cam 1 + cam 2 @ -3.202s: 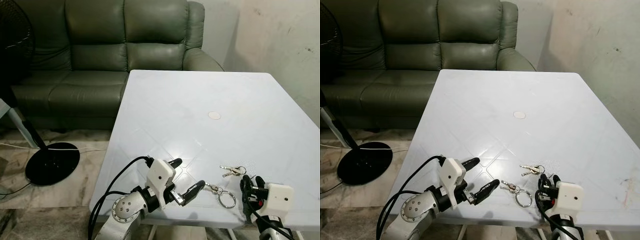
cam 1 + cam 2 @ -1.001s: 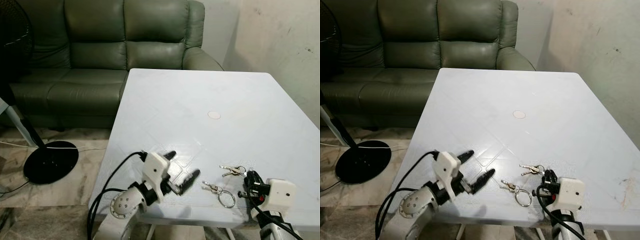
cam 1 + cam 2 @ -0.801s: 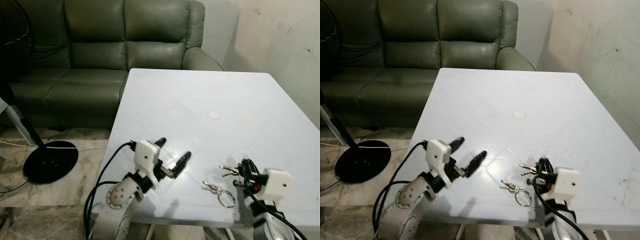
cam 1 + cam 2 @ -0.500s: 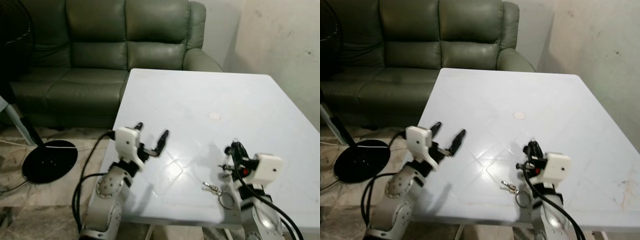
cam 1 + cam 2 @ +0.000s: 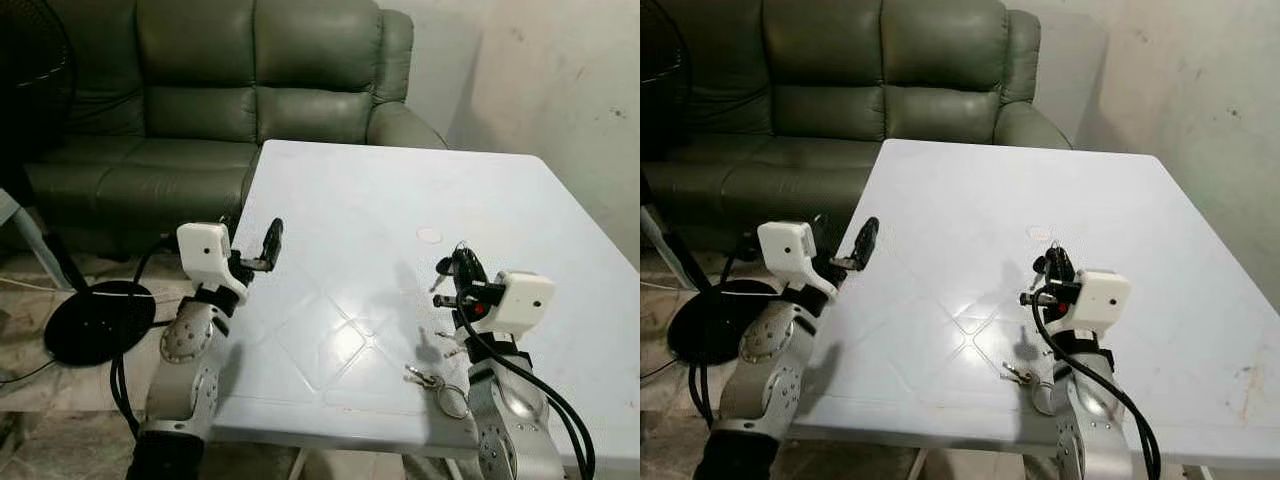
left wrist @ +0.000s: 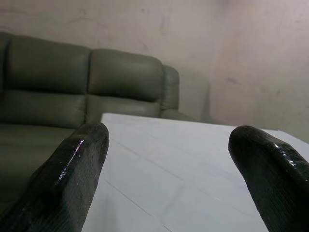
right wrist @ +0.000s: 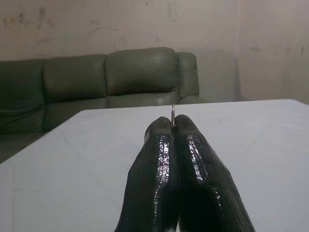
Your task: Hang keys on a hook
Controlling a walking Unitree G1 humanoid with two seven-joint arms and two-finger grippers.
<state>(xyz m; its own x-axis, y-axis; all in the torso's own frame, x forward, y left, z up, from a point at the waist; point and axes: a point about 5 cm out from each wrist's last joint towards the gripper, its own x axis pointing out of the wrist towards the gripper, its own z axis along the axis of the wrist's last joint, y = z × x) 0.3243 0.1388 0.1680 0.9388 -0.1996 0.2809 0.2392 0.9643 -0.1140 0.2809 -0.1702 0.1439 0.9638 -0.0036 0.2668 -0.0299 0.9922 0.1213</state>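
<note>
Left eye view: right gripper [image 5: 452, 268] is raised above the white plastic table [image 5: 380, 200], over its near right part, fingers pressed together. Below it, small silver keys [image 5: 448, 341] are visible; cannot make out whether they link up to the fingers or rest on the tabletop. A second bunch, silver keys on a round wire ring [image 5: 437, 386], lies flat on the table near its front edge, just in front of the right arm. Left gripper [image 5: 252, 240] is held up at the table's left edge, fingers spread wide, nothing between them. Small round white disc [image 5: 429, 235] sits on the table just beyond the right gripper. Green leather sofa [image 5: 230, 100] stands behind the table; black round fan base [image 5: 95, 322] is on the floor left of the table.

Right eye view: same layout. Right gripper's fingers are together above the table; the ring bunch shows at the table's front edge, partly behind the right arm.

Left wrist view: two black fingertips [image 6: 72, 169] far apart, empty gap, table surface and sofa beyond.

Right wrist view: both fingers clamped tight, with a thin silver ring loop [image 7: 172, 114] sticking out at the tips, so it is pinching a key ring. Table and sofa behind.
</note>
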